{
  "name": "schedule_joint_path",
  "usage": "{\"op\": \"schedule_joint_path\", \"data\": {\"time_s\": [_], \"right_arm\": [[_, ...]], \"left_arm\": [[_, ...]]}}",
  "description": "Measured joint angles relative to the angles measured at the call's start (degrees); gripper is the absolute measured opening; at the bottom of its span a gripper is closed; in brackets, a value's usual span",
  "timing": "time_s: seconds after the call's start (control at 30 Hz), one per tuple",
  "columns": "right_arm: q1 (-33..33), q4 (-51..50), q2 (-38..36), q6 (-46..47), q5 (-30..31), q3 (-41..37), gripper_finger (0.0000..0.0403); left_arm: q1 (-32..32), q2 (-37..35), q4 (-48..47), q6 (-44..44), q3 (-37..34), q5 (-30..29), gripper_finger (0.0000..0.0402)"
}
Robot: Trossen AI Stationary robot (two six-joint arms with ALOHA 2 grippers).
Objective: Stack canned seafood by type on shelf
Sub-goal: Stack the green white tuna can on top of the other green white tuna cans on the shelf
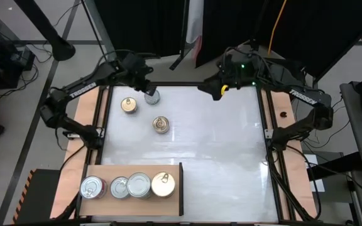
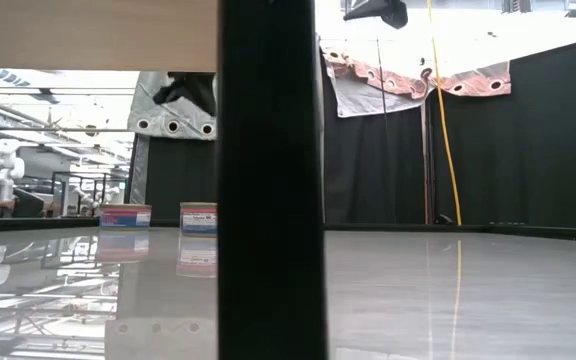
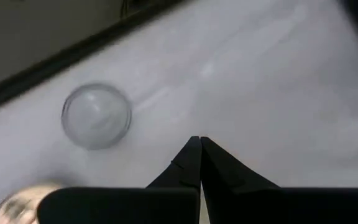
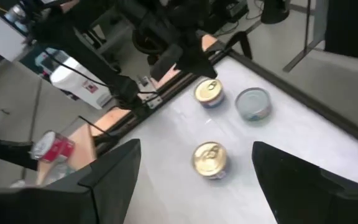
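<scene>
left hand (image 3: 200, 144): pinched shut on nothing, above counter (image 1: 219, 144) beside silver tin (image 1: 151, 96)
right hand (image 4: 194, 180): wide open, empty, far edge
shelf (image 1: 105, 204): four tins, near-left
tip: reopen left hand, centre over silver tin, then close

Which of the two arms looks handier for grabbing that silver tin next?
Probably the left: its gripper, shut and empty, hovers beside the silver tin. The right gripper waits open, farther off.

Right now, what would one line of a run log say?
left hand: shut, empty, beside silver tin | right hand: open, waiting at far edge | shelf: four tins | table: three tins
</scene>
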Motion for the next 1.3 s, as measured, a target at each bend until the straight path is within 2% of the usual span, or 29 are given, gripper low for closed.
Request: {"op": "schedule_joint_path", "data": {"time_s": [0.13,0.37,0.53,0.7,0.87,1.07,1.3], "right_arm": [[-2.5,-0.9,0.3,-4.2,-1.1,0.0,0.0299],[-6.4,-2.4,0.3,-8.2,-4.5,0.0,0.0299],[-8.1,-2.6,0.3,-8.2,-4.7,0.0,0.0299],[-8.5,-3.5,0.3,-7.6,-4.7,0.0,0.0299],[-8.4,-3.5,0.3,-7.5,-4.7,0.0,0.0299],[-8.4,-3.5,0.3,-5.8,-4.7,0.0,0.0299],[-8.4,-3.4,0.3,-5.5,-4.7,0.0,0.0299]], "left_arm": [[0.7,0.1,4.7,-5.9,-5.4,-0.9,0.0003],[0.7,0.6,6.8,-9.2,-11.2,-4.0,0.0002],[1.0,0.6,7.5,-10.6,-14.6,-4.5,0.0002],[1.0,0.6,11.9,-10.9,-19.3,-5.4,0.0002],[1.0,0.6,18.8,-15.1,-24.0,-8.0,0.0002],[1.0,1.5,21.7,-13.7,-25.8,-13.0,0.0002],[1.0,5.1,23.4,-11.7,-25.8,-14.0,0.0002]]}}
